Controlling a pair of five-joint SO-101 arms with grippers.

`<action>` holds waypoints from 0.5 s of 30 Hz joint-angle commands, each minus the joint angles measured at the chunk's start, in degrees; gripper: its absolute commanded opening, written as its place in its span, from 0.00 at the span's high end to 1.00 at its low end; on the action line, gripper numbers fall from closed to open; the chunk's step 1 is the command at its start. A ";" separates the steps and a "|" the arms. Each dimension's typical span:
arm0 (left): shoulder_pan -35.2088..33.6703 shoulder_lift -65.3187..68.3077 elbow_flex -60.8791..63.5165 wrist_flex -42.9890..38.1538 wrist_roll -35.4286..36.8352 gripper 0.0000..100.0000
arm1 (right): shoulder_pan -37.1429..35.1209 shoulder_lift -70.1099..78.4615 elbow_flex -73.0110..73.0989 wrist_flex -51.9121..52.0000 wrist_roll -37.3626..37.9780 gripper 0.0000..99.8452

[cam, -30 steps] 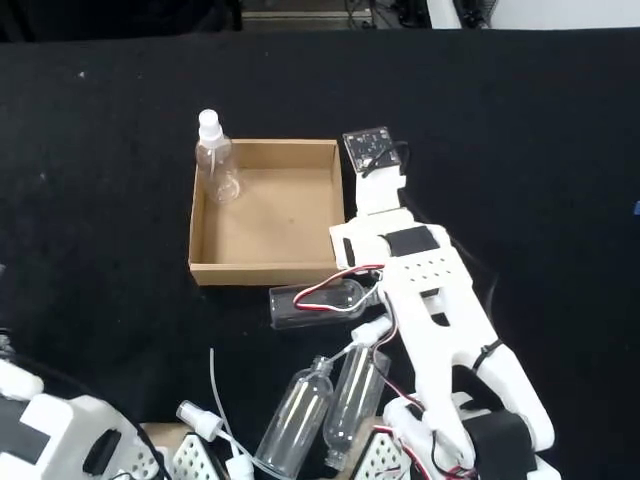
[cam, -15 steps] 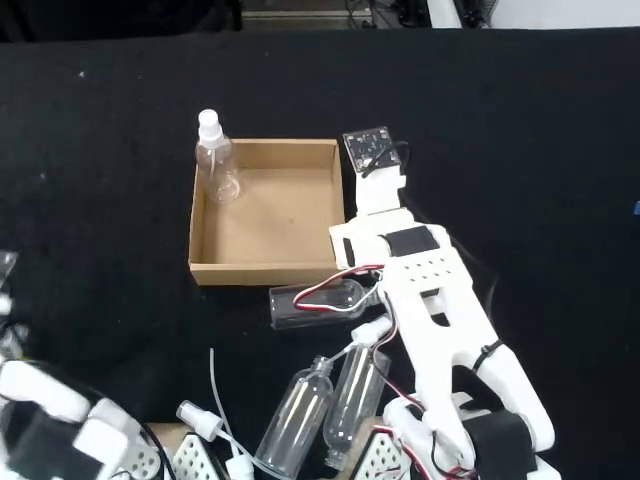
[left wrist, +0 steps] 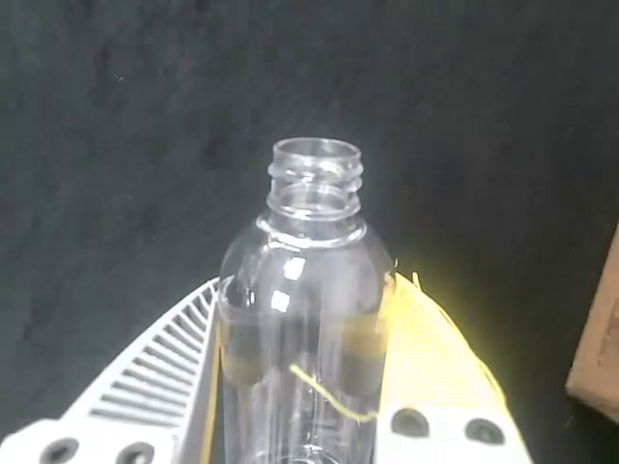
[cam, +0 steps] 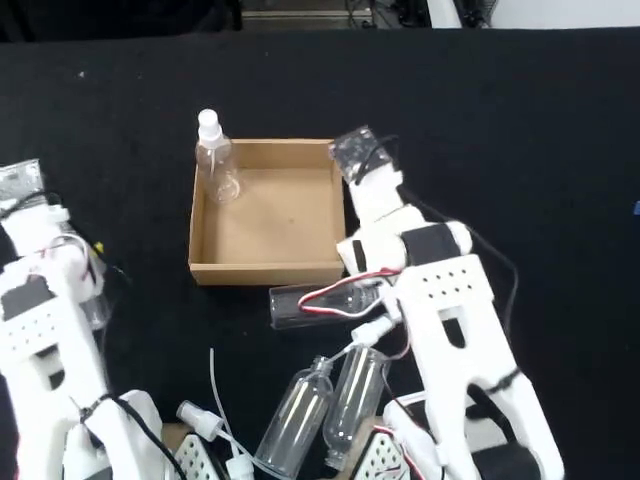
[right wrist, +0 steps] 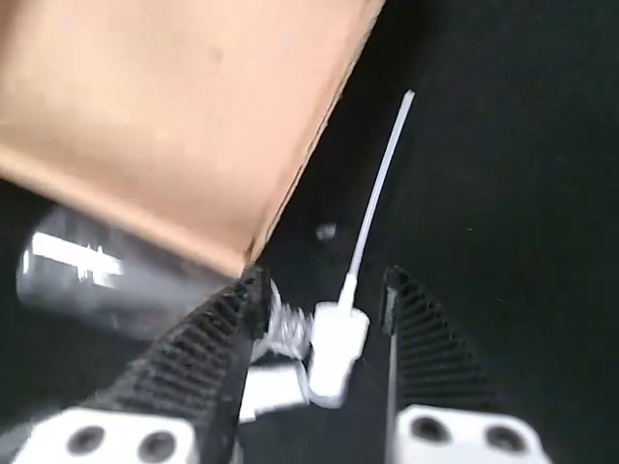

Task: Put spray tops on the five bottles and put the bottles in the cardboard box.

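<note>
My left gripper (left wrist: 308, 285) is shut on a clear open-necked bottle (left wrist: 300, 319), held left of the cardboard box (cam: 265, 265); the same bottle (cam: 88, 290) shows beside the left arm in the high view. My right gripper (right wrist: 325, 280) stands open by the box's near right corner, with a white spray top (right wrist: 334, 343) and its thin tube between the fingers. A capped bottle (cam: 215, 165) stands in the box's far left corner. One bare bottle (cam: 310, 305) lies in front of the box. Two more bottles (cam: 325, 405) lie nearer the arm bases.
Another spray top (cam: 200, 418) with a long tube lies near the front edge, left of the two lying bottles. A further spray top (cam: 370, 330) rests beside the right arm. The box edge (left wrist: 595, 338) is near the right gripper. Black cloth stretches wide at the far side.
The left arm has risen from the front left corner and swung far forward with the bottle. The right arm has shifted and turned slightly toward the box.
</note>
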 commanded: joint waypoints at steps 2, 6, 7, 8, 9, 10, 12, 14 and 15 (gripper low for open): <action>-1.36 -2.46 5.32 -10.37 5.01 0.97 | -4.40 -4.44 -6.90 10.29 6.59 0.83; -11.47 -2.73 3.91 -10.99 11.60 0.97 | -18.99 -4.53 -10.51 15.38 2.37 0.83; -14.46 -2.37 2.33 -10.46 12.31 0.97 | -23.12 -4.53 -10.33 15.21 0.09 0.83; -17.01 -2.29 0.66 -9.23 12.48 0.97 | -27.25 -4.53 -9.71 14.51 -2.37 0.83; -19.38 -2.20 -0.75 -8.00 11.96 0.97 | -31.21 -4.53 -8.57 13.19 -4.75 0.83; -21.32 -2.02 -1.98 -6.77 11.43 0.97 | -34.90 -4.53 -7.25 11.69 -6.59 0.83; -24.57 -0.70 -4.88 -4.40 10.90 0.97 | -40.88 -4.44 -4.44 8.09 -9.58 0.83; -27.47 1.58 -7.87 -2.73 10.90 0.97 | -44.66 -4.44 -2.42 4.66 -11.69 0.83; -29.05 2.99 -9.27 -2.46 10.90 0.97 | -45.45 -4.44 -1.80 3.08 -12.66 0.83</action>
